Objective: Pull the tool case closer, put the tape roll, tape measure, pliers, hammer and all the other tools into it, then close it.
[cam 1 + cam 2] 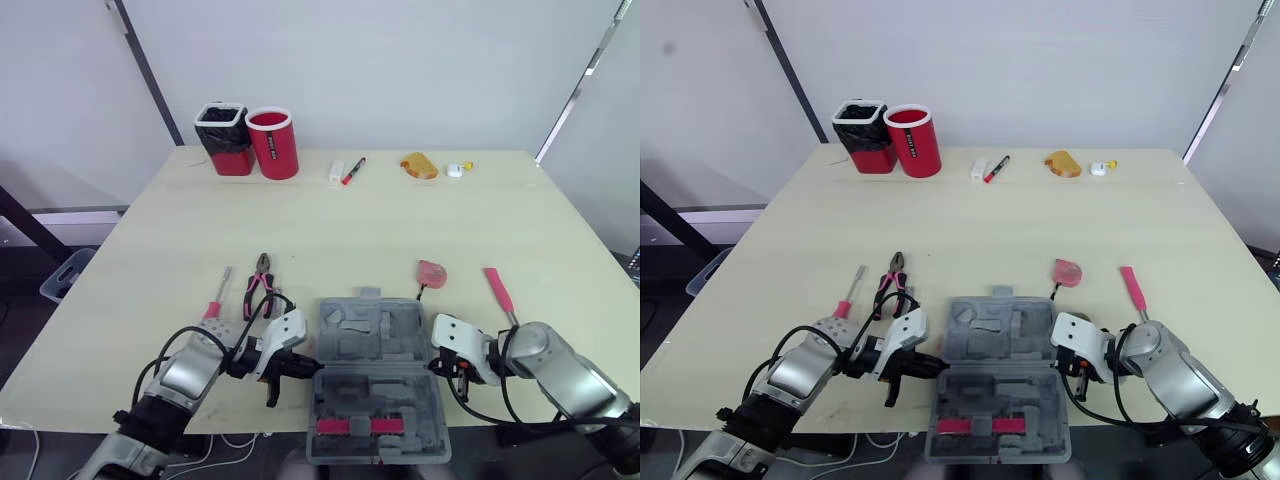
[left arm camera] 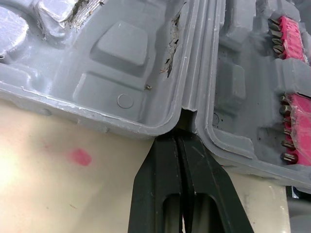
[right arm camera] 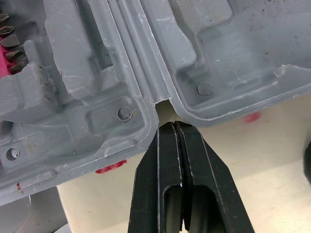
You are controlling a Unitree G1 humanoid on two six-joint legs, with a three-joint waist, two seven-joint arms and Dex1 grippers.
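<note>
Case (image 1: 378, 385) lies open. Left gripper (image 2: 179, 141) and right gripper (image 3: 171, 128): jaws pressed fully together, empty, tips set into hinge notches just ahead, judged for dragging it closer.

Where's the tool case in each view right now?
Left eye: tool case, open, low centre.
Right eye: tool case, same place.
Left wrist: just past the shut left gripper, at the hinge.
Right wrist: just past the shut right gripper.
Landmark: pink bit strip.
</note>
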